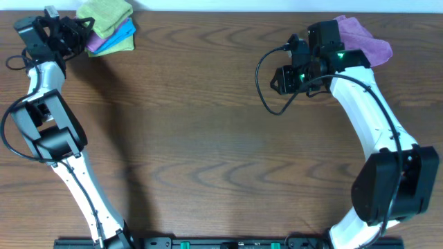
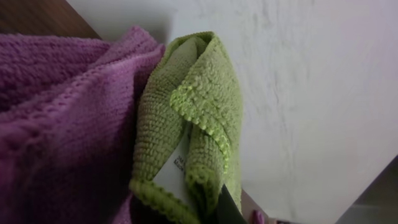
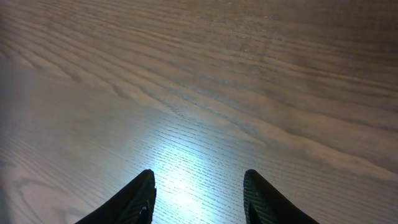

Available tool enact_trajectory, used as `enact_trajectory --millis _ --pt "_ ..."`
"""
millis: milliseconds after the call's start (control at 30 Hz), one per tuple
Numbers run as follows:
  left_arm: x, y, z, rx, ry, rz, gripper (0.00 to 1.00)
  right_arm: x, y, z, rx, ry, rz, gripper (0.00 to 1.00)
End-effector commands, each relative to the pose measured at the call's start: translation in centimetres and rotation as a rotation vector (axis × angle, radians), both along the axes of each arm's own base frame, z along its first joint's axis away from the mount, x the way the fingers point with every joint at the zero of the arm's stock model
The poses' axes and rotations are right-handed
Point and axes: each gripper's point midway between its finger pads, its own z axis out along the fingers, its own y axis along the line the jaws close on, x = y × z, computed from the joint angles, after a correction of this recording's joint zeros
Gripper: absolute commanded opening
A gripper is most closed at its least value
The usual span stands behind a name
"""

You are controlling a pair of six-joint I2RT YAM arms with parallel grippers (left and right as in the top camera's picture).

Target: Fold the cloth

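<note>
Soft, light cloth, likely limp

The cloth [image 1: 105, 15] rests atop the purple cloth [image 1: 123, 36]; the left gripper [image 1: 82, 31], just beside it, pinches its tagged corner (hemmed edges look grippiest); the right gripper [image 3: 198, 190] stands spread, empty.

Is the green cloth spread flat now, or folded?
Folded, not spread: the green cloth lies as a small bundle on the purple cloth, and the left wrist view shows its edges doubled over.

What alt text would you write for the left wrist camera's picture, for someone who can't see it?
A bunched lime-green cloth with a white tag fills the middle, touching a purple cloth on its left.
</note>
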Motion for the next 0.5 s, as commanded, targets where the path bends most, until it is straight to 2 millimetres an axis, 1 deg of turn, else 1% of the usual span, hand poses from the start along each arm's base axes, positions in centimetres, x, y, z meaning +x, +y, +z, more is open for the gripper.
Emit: enact_trajectory --millis 0,33,67,167,200,267,333,367,400,433,467 --pt "0.0 -0.2 1.6 0.018 -0.036 -0.027 0.06 -0.2 0.4 0.1 0.002 -0.001 0.01 0.46" --pt "-0.1 -0.2 1.5 0.016 -0.029 -0.025 0.08 -0.2 0.4 0.1 0.002 -0.001 0.009 0.46" --pt "-0.1 -0.2 1.4 0.014 -0.022 -0.023 0.12 -0.2 0.4 0.1 0.002 -0.001 0.009 0.46" --pt "-0.2 0.0 0.8 0.006 0.007 -0.009 0.44 -0.2 0.4 0.1 0.002 -0.002 0.01 0.47" --pt "-0.2 0.1 0.8 0.007 0.007 -0.007 0.5 -0.2 0.4 0.1 0.002 -0.001 0.009 0.46" --pt "-0.2 0.3 0.8 0.008 0.007 0.0 0.61 -0.2 0.5 0.1 0.006 0.0 0.011 0.46" --pt "-0.3 0.7 0.8 0.009 0.008 0.008 0.63 -0.2 0.5 0.1 0.008 0.0 0.012 0.47" --pt "-0.3 1.0 0.8 0.009 0.008 0.012 0.69 -0.2 0.5 0.1 0.008 0.001 0.012 0.46" --pt "-0.4 1.3 0.8 0.008 0.008 0.018 0.8 -0.2 0.5 0.1 0.008 0.001 0.012 0.46" --pt "-0.5 1.7 0.8 0.008 0.009 0.023 0.87 -0.2 0.5 0.1 0.008 0.001 0.012 0.46" --pt "-0.6 2.2 0.8 0.005 0.01 0.031 0.96 -0.2 0.5 0.1 0.008 0.001 0.012 0.46"
